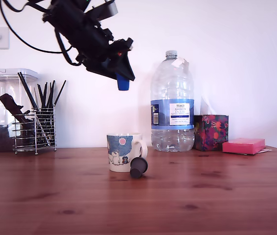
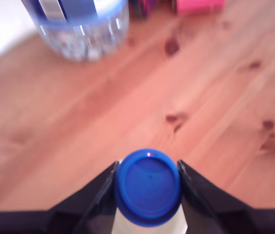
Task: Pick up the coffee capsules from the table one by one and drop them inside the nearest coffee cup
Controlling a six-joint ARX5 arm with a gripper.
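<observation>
High above the table [image 1: 202, 196], my gripper [image 1: 123, 78] is shut on a dark blue coffee capsule [image 1: 123, 82]. In the wrist view the blue capsule [image 2: 148, 187] fills the gap between the two black fingers [image 2: 100, 190], its round face toward the camera. Almost directly beneath it in the exterior view stands the white coffee cup [image 1: 121, 152] with its blue scene and pink circle. A blackish-brown capsule [image 1: 138, 167] lies tilted on the wood, right against the cup's handle side. The cup shows partly in the wrist view.
A large water bottle [image 1: 172, 105] stands behind the cup, with a patterned tissue box [image 1: 211, 132] and a pink box [image 1: 243, 145] to the exterior view's right. A wire utensil holder [image 1: 35, 129] and a clear canister [image 1: 3, 110] sit at the back left.
</observation>
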